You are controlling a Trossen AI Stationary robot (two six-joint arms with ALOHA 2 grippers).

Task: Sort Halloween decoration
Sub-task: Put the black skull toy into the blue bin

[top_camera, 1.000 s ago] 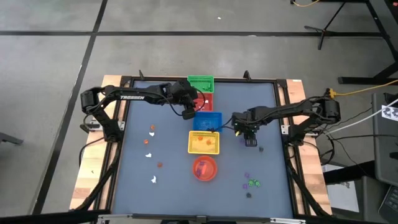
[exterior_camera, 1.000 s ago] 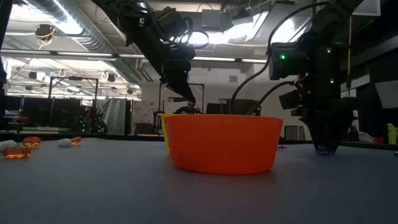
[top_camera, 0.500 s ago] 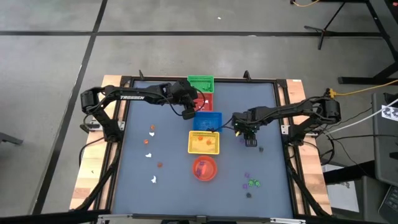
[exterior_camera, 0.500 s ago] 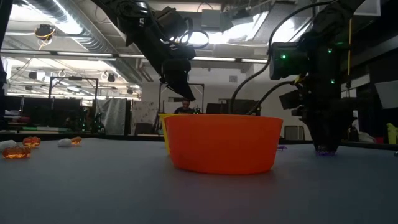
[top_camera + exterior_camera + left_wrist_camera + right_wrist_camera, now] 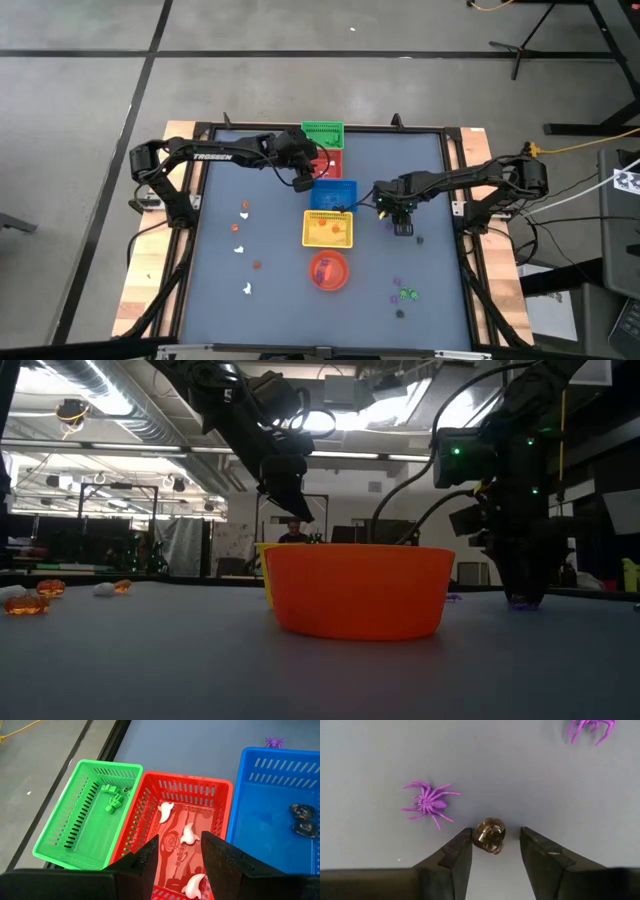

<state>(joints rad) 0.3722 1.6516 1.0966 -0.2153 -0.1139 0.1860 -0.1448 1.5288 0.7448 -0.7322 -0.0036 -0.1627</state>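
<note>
White lettering "TROSSEN" runs along the left arm (image 5: pixel 212 155).

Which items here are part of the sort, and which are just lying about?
In the job:
- dark trinket between the open right tool
- purple spider
- white ghosts in the red basket, under the left tool
- green basket, blue basket

Lying about:
- cables beyond the table

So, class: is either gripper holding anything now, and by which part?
Nothing is held. The left gripper hangs open over the red basket; the right gripper straddles a dark bead without touching it.
</note>
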